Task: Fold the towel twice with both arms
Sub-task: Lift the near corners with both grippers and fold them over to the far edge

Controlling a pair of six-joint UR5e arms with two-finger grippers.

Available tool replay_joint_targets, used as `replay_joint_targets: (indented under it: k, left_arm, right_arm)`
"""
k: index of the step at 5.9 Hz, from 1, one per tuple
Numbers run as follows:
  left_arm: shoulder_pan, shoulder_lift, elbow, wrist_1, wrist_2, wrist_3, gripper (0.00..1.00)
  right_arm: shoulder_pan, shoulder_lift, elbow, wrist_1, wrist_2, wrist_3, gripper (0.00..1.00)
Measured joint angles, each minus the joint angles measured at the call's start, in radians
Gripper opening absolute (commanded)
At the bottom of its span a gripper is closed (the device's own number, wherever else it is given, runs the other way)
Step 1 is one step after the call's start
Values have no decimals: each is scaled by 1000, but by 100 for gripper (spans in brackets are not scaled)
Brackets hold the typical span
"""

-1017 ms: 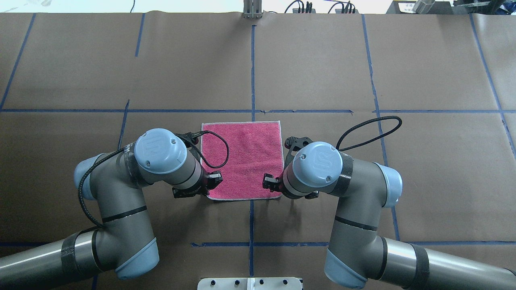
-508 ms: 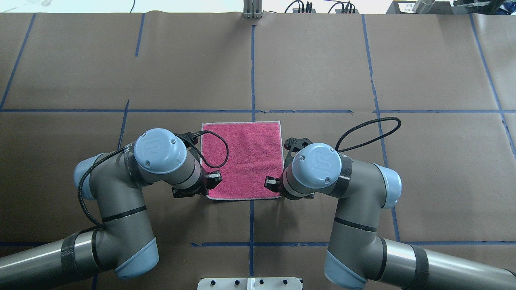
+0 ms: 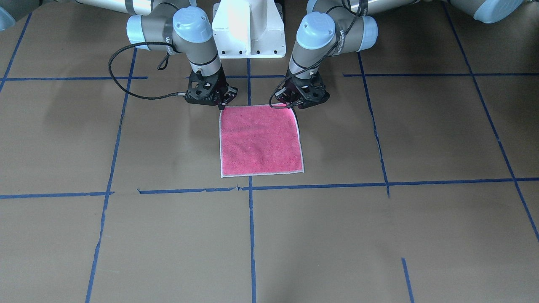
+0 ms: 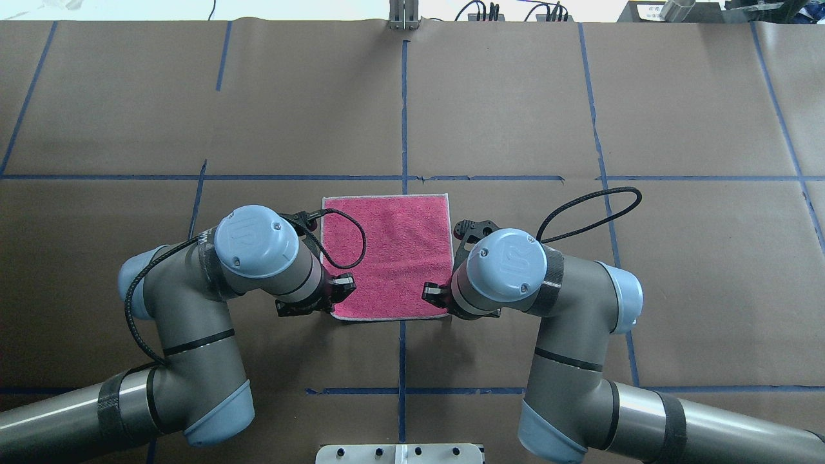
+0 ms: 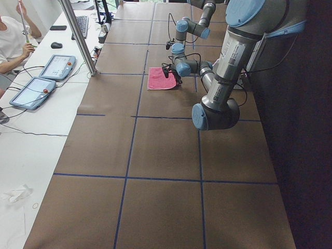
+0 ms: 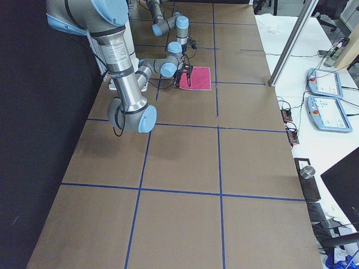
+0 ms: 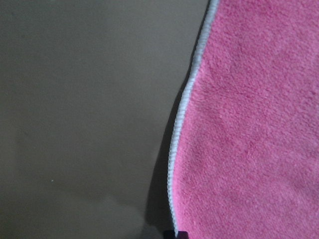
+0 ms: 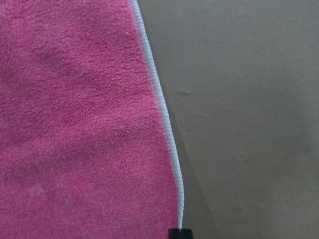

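The towel lies flat on the table, pink face up, with pale edging; it also shows in the front view. My left gripper is down at the towel's corner nearest the robot on my left. In the left wrist view the towel edge runs into the closed black fingertips and is slightly raised there. My right gripper is down at the other near corner. The right wrist view shows the edge ending in its closed fingertips. In the overhead view the wrists partly hide both grippers.
Brown paper with blue tape lines covers the table. The white pedestal base stands behind the towel on the robot's side. Operator tablets lie on a side table beyond the far edge.
My right gripper has closed at the towel's near right corner. The left arm and the towel have not visibly moved.
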Motion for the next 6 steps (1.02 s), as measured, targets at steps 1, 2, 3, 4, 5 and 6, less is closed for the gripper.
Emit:
replay_joint_targets:
  k: [1, 2, 3, 4, 5, 6]
  left_arm:
    - [-4, 1, -6, 0, 0, 1, 1]
    - [-19, 1, -7, -1, 0, 2, 1]
    - [-39, -1, -4, -3, 0, 5, 1]
    - [-57, -3, 5, -19, 0, 6, 1]
    - [-71, -4, 20, -46, 1, 5, 1]
    - [-85, -8, 33, -59, 1, 3, 1]
  right_arm:
    - [17, 1, 9, 2, 2, -1, 0]
    - [39, 1, 11, 5, 3, -1, 0]
    - [57, 0, 10, 7, 4, -2, 0]
    - [68, 0, 8, 8, 2, -6, 0]
    - [78, 1, 4, 17, 0, -9, 0]
    - [92, 2, -15, 51, -2, -12, 0]
